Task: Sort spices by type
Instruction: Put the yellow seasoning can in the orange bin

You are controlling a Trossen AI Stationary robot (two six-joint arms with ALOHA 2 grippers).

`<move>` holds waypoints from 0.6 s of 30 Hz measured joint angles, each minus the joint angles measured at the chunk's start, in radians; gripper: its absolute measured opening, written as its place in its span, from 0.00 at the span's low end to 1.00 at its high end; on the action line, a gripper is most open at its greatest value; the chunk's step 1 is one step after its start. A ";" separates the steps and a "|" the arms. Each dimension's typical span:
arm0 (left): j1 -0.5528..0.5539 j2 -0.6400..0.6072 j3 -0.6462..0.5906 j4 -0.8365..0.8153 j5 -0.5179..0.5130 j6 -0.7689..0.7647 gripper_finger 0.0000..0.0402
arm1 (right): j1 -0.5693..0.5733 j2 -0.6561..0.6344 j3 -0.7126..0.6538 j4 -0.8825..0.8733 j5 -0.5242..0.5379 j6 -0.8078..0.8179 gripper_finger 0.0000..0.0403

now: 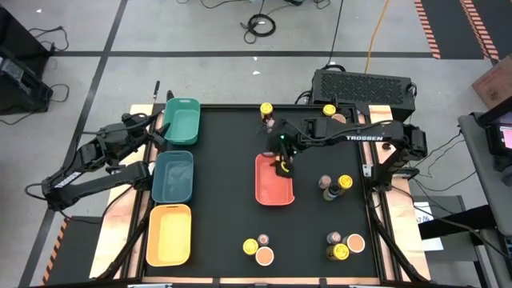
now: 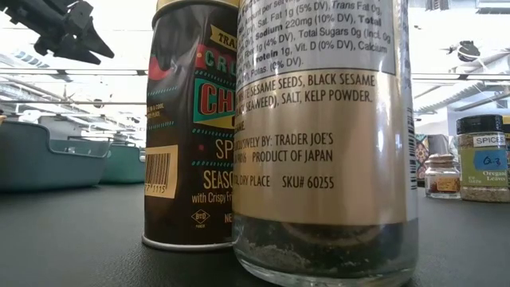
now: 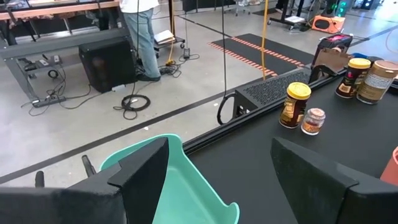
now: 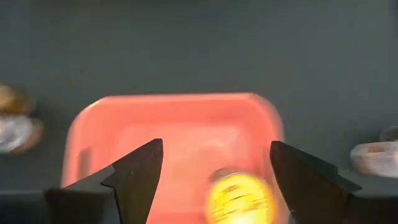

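Observation:
Small round spice jars stand in loose groups on the black table: by the far edge [image 1: 266, 109] [image 1: 329, 110], at the right [image 1: 345, 182] [image 1: 326, 184], and near the front [image 1: 250, 246] [image 1: 356, 242]. One yellow-lidded jar [image 4: 239, 199] sits in the coral tray [image 1: 274, 188]. My right gripper [image 1: 282, 158] hangs open just above that jar, its fingers [image 4: 134, 177] apart on either side of the jar and touching nothing. My left gripper [image 3: 217, 180] waits open above the green tray [image 1: 182, 120] at the far left.
Teal [image 1: 174, 176] and yellow [image 1: 170, 234] trays lie in a row along the left edge below the green one. Two tall jars [image 2: 191, 127] [image 2: 327, 135] stand right before the low camera. A black box [image 1: 364, 84] sits behind the far edge. A person's legs [image 3: 142, 37] show beyond the table.

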State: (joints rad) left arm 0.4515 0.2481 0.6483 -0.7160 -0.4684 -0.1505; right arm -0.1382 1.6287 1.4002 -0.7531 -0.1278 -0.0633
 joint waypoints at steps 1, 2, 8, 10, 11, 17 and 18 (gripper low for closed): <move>0.000 0.000 0.000 0.000 0.004 0.000 0.71 | 0.012 0.000 0.000 -0.022 -0.028 0.007 0.72; 0.000 0.000 0.000 0.001 0.011 0.000 0.71 | 0.025 0.000 0.000 -0.040 -0.039 0.028 0.72; 0.000 0.001 0.000 0.090 0.186 -0.051 0.71 | 0.090 -0.003 0.000 -0.150 -0.030 0.185 0.72; 0.000 0.001 -0.011 0.151 0.262 -0.051 0.71 | 0.111 -0.004 0.000 -0.193 -0.029 0.229 0.72; 0.000 0.001 -0.023 0.175 0.291 -0.052 0.71 | 0.122 -0.004 0.000 -0.218 -0.030 0.251 0.72; 0.000 0.001 -0.151 0.292 0.403 -0.111 0.71 | 0.180 -0.008 0.000 -0.334 -0.017 0.357 0.72; -0.001 0.002 -0.176 0.324 0.435 -0.135 0.71 | 0.190 -0.014 0.000 -0.349 0.000 0.370 0.72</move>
State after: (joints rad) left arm 0.4507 0.2500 0.4720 -0.3916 -0.0334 -0.2857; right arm 0.0523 1.6147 1.3998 -1.1017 -0.1280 0.3066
